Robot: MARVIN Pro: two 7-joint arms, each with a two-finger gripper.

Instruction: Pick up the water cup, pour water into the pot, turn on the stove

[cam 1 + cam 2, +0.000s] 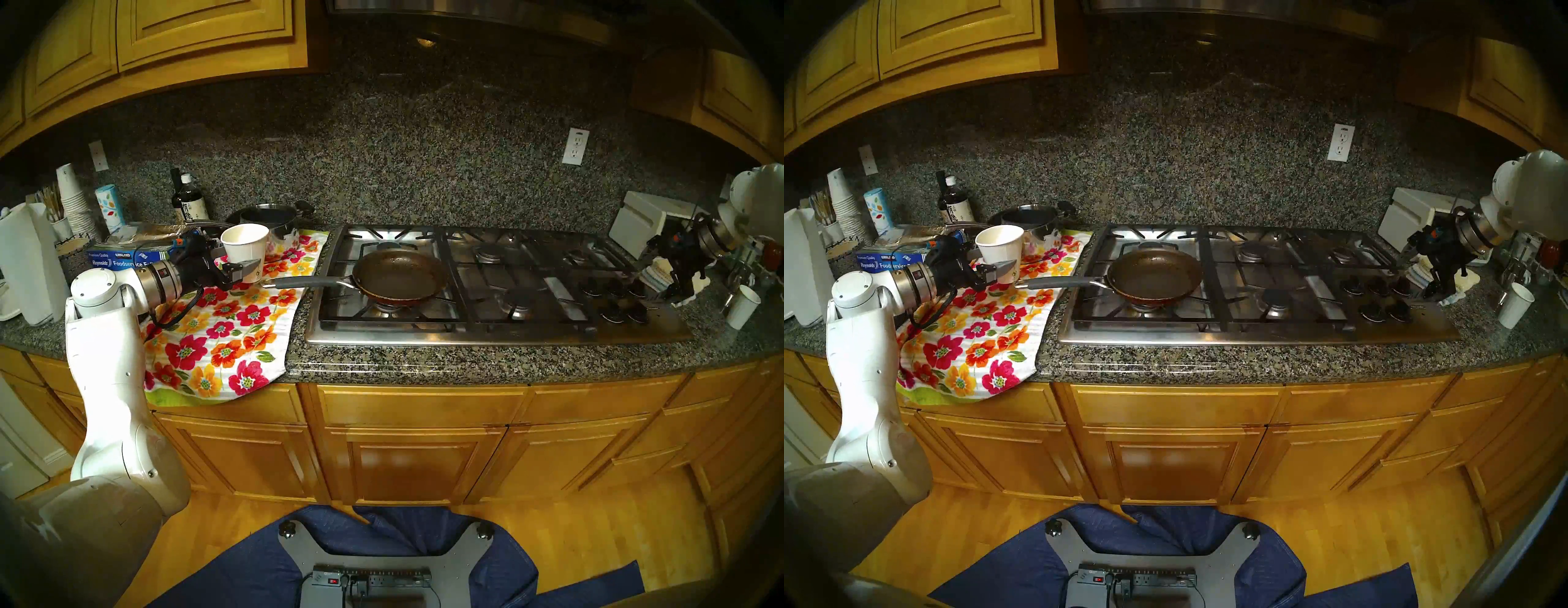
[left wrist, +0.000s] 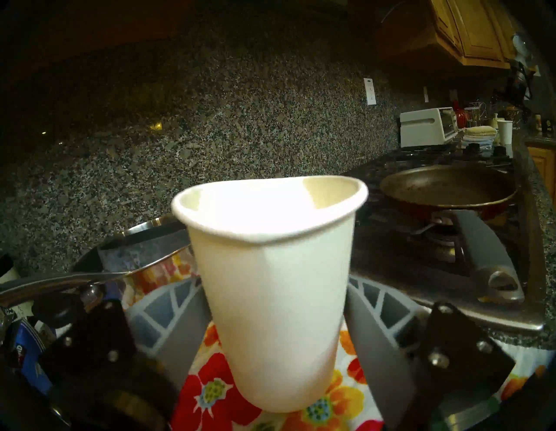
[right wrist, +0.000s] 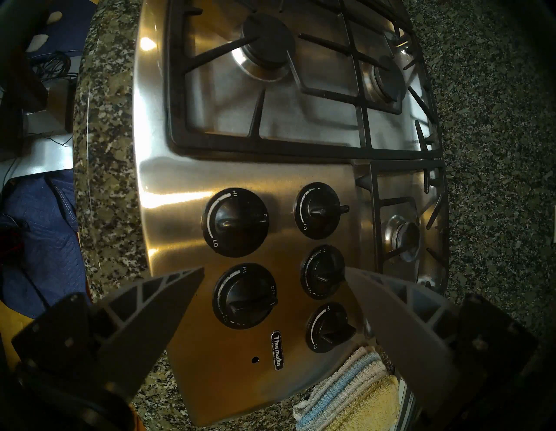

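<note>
Left fingers [image 2: 186,325] grasping water cup [image 2: 278,301] – seemingly lifted, right gripper [image 3: 273,280] spread apart over stove [image 3: 168,186] knobs

The left gripper [image 1: 237,265] grips the cup [image 1: 246,252] from both sides, holding it upright above the floral towel [image 1: 220,339] at the left of the counter [image 1: 466,361]. The pan [image 1: 401,278] sits on the near-left burner of the stove [image 1: 488,288], its grey handle pointing left over the towel, its tip just below the cup. The knobs [image 1: 615,299] cluster at the stove's near-right corner. The right gripper [image 1: 679,293] hangs just right of the knobs, pointing down; its jaws are open. A saucepan [image 1: 267,216] stands behind the cup. A second white cup [image 1: 742,306] stands at far right.
</note>
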